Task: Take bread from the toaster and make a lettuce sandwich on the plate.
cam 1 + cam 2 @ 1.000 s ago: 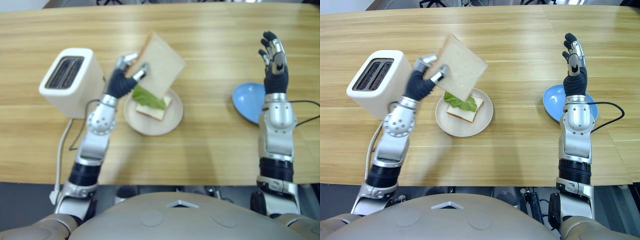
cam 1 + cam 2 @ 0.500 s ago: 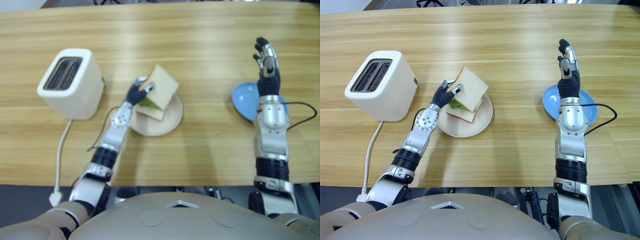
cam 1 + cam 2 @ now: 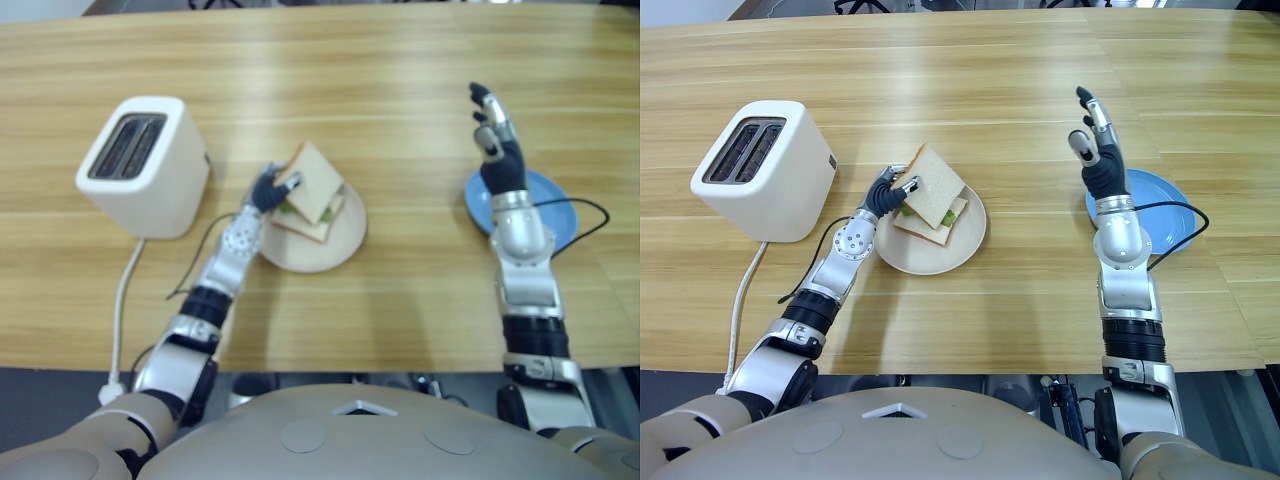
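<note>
We log the left robot hand (image 3: 885, 192) pinching the top bread slice (image 3: 935, 185), tilted over lettuce (image 3: 952, 216) and the bottom slice (image 3: 912, 226) on the plate (image 3: 930, 260). On the bench (image 3: 990, 80), the toaster (image 3: 760, 168) sits at the plate's 9 o'clock. At its 3 o'clock, the right robot hand (image 3: 1095, 152) is spread, empty, raised by the blue dish (image 3: 1170, 215).

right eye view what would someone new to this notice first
First, mid-scene, the left hand grips a tilted top bread slice over lettuce and a bottom slice on the beige plate. Further right, the right hand is raised open by a blue plate. The white toaster sits at far left.
</note>
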Tool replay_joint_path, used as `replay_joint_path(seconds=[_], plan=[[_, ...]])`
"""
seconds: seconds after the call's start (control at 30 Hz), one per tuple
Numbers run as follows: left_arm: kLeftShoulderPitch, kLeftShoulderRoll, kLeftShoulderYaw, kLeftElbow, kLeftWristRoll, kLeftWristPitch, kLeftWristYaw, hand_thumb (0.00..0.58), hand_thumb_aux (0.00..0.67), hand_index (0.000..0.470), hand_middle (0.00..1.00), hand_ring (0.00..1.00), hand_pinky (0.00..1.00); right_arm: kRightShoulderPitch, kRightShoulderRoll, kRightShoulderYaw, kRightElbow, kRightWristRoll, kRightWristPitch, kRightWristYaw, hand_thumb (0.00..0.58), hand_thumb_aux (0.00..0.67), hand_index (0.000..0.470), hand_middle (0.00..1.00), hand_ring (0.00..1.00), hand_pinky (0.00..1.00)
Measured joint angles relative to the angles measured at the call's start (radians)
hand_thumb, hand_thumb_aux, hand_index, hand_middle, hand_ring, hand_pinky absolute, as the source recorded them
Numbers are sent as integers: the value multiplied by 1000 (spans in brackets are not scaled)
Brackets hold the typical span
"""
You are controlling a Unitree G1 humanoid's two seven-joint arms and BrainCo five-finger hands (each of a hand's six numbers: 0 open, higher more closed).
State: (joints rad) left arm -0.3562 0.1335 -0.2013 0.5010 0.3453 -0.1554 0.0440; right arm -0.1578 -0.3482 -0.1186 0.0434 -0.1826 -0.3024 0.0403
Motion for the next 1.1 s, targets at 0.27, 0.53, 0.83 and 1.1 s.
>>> replay_joint_path(seconds=[0.27,0.53,0.83,1.1], plan=[[-13,0,-7,63,-2,56,-50,580,670,460,1000,1000,1000,-5,-33,162,20,-157,-50,31,0,0,0,0,0,0],[-61,1,-20,151,7,65,-61,580,670,460,1000,1000,1000,-27,-101,305,95,-339,-113,33,0,0,0,0,0,0],[-65,8,-65,157,35,87,-74,580,670,460,1000,1000,1000,-93,-178,482,236,-606,-158,-23,0,0,0,0,0,0],[0,48,-101,19,52,159,-113,580,670,460,1000,1000,1000,-99,-193,549,243,-694,-168,-51,0,0,0,0,0,0]])
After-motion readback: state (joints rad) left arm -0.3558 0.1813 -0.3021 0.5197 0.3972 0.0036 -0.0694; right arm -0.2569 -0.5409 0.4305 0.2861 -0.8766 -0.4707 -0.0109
